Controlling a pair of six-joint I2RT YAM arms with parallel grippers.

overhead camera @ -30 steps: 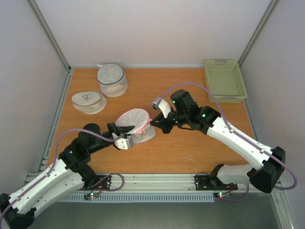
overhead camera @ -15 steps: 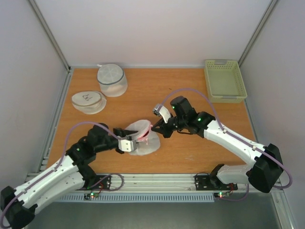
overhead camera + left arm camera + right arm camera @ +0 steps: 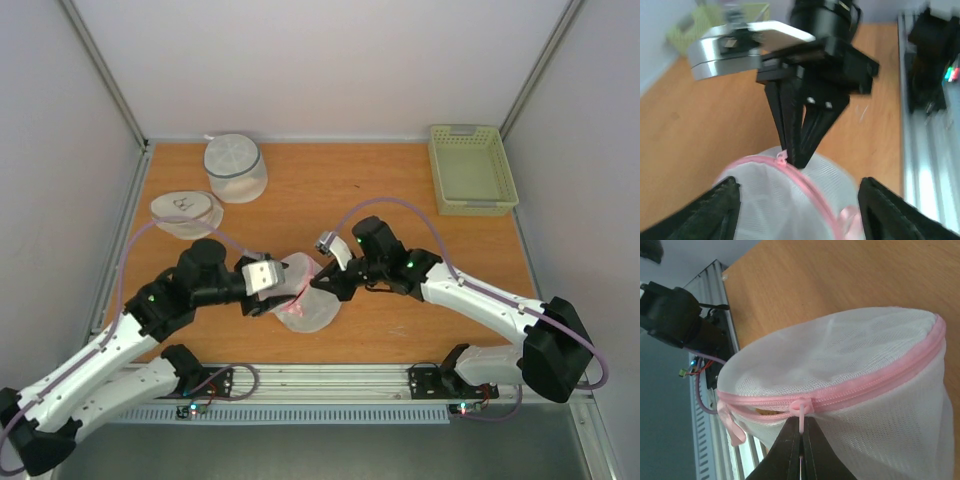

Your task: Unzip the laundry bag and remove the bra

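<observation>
Now the laundry bag (image 3: 305,300) is in the lower centre of the top view, over the wooden table (image 3: 400,190), between the two arms. It leans on its side, and its pink zipper band (image 3: 875,377) faces the right arm.

The right gripper (image 3: 801,437) has its jaws pressed together on the small pink zipper pull (image 3: 802,412). The right wrist view shows this clearly at the bottom centre of the frame.

The left gripper (image 3: 795,212) is spread wide, with the bag between its two fingers (image 3: 710,215). Both fingers stand open around the bag's edge, so we judge that it does not yet clasp the bag to keep it steady.

At the left of the pull the zipper looks a little parted. A faint yellowish spot (image 3: 765,413) shows in that gap. It may be the bra, but it is too small for us to be sure.

We expect the bag to be very light and soft. The mesh gives way easily and will follow any pull, so it needs a counter-hold on the body, close under the band. The pull tab is thin and smooth and may slip out of the jaws, so it is best taken deep, near its root. The bra should be limp as well, and any fold of it will serve for a hold.
</observation>
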